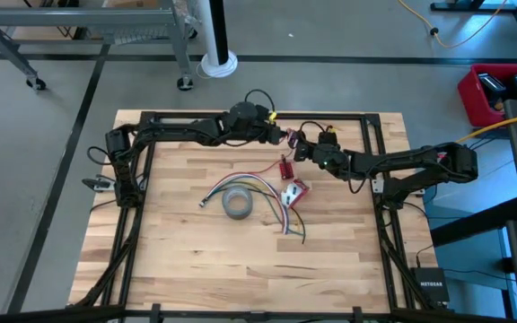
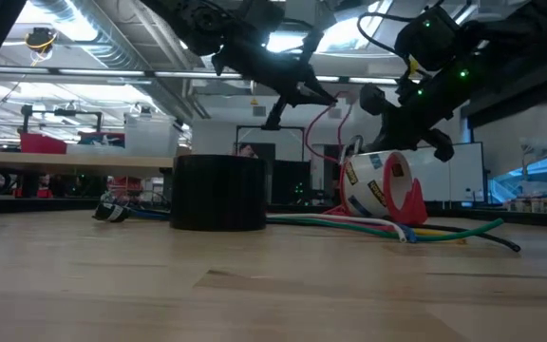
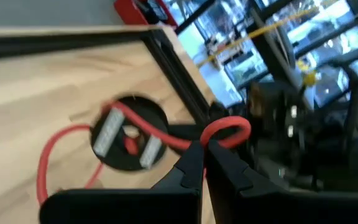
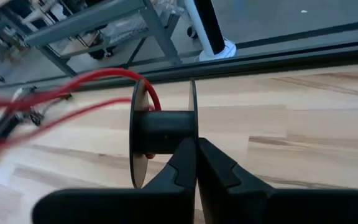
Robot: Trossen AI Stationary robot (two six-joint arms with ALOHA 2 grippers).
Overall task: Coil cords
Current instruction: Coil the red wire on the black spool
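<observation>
Table: wooden table top (image 1: pixel 196 251) inside a dark frame, both arms reaching in over its far half.
Left arm: stretched along the far edge; left gripper (image 3: pixel 204 149) has its fingers pinched together on a loop of the red wire (image 3: pixel 166 138), held up off the wood.
Right arm: comes in from the right side; right gripper (image 4: pixel 196 149) has its fingers closed on the rim of a small black spool (image 4: pixel 163 132), carried in the air just beside the left gripper.
Spool: the only holder here; a turn of the red wire sits around its hub, and the rest runs off toward the left gripper.
Tape roll: grey tape roll (image 1: pixel 237 204), lying flat mid-table, apart from both grippers.
Wire bundle: loose coloured wires (image 1: pixel 240 186) fanned around the tape roll on the wood.
Red parts: a small red-and-white piece (image 1: pixel 295 190) on the table among the wires, just right of the tape roll; what it is I cannot tell.
</observation>
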